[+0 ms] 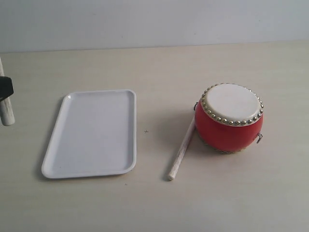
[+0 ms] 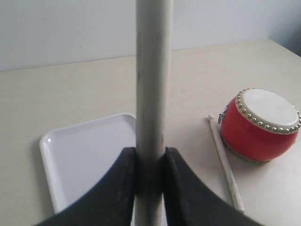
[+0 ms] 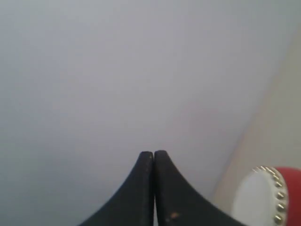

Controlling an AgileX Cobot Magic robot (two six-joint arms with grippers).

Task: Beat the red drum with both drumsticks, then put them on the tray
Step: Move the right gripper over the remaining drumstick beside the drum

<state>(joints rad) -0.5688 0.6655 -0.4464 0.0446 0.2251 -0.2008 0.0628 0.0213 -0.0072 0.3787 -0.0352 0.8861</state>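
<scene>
The red drum [image 1: 231,120] with its cream skin stands on the table at the right, also seen as the drum [image 2: 261,125] and, in part, the drum [image 3: 268,200]. One pale drumstick [image 1: 181,149] lies on the table, its far end against the drum's left side. The other drumstick [image 2: 153,84] is upright in my left gripper [image 2: 150,153], which is shut on it; at the exterior view's left edge this stick [image 1: 6,111] and the gripper [image 1: 6,89] show. The white tray [image 1: 91,134] lies left of centre with nothing in it. My right gripper [image 3: 154,154] is shut, holding nothing, up near the drum.
The beige table [image 1: 154,203] runs back to a pale wall [image 1: 154,21]. Bare tabletop separates the tray from the lying drumstick. The right arm does not show in the exterior view.
</scene>
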